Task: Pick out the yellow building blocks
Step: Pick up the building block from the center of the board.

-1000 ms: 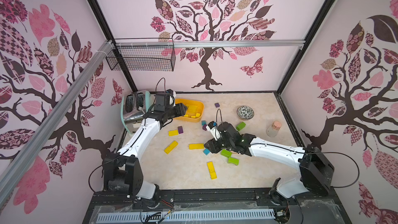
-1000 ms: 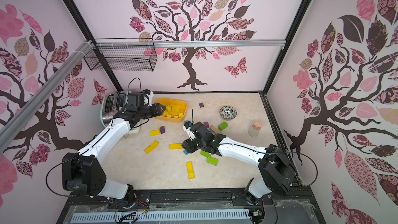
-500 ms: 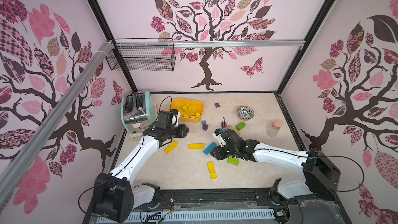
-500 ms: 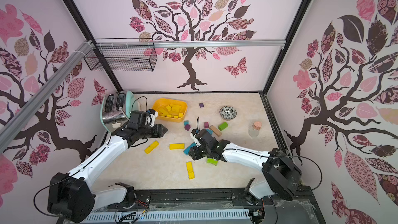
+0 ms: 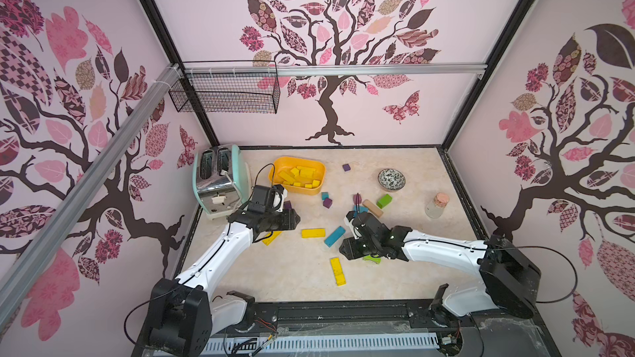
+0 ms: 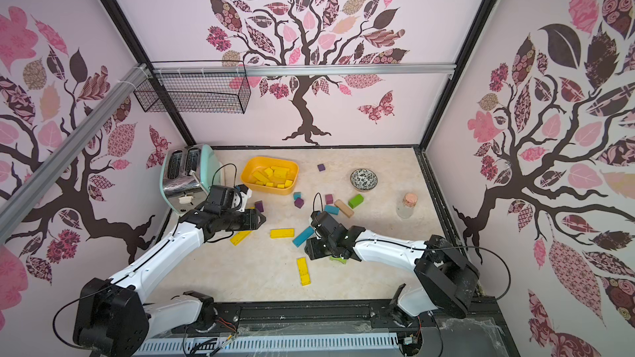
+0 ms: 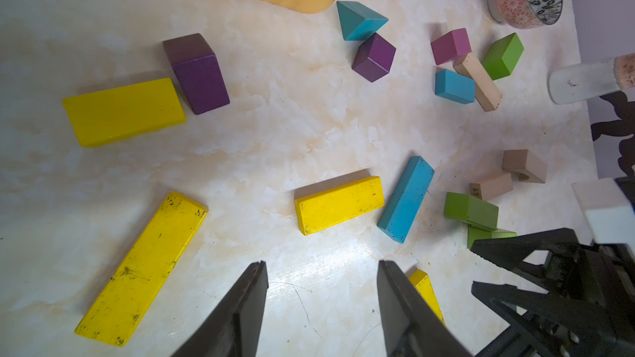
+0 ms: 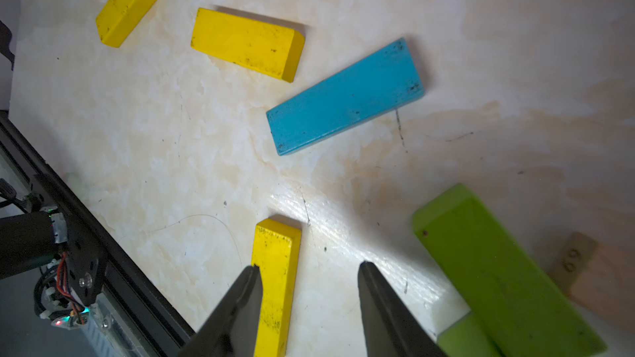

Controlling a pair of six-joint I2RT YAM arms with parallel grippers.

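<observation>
Several yellow building blocks lie in the orange-yellow tub (image 5: 275,176). Loose yellow bars rest on the table: a long one (image 5: 337,271) near the front, a short one (image 5: 313,233) mid-table, and another (image 5: 271,238) half under my left arm. My left gripper (image 5: 296,220) (image 7: 321,266) hangs open and empty above bare table, just short of the short bar (image 7: 340,205). My right gripper (image 5: 343,249) (image 8: 309,266) is open too. The long bar (image 8: 275,286) lies on the table below and ahead of its jaws.
A blue bar (image 5: 335,235) lies beside the short yellow one. Green blocks (image 8: 498,269) sit under my right wrist. Purple, teal and tan blocks (image 5: 372,208) are scattered behind. A toaster (image 5: 220,180), a patterned bowl (image 5: 391,179) and a corked bottle (image 5: 434,206) stand around.
My left arm has come away from the tub toward the table's middle, its jaws a little wider. My right gripper has slid forward toward the long yellow bar.
</observation>
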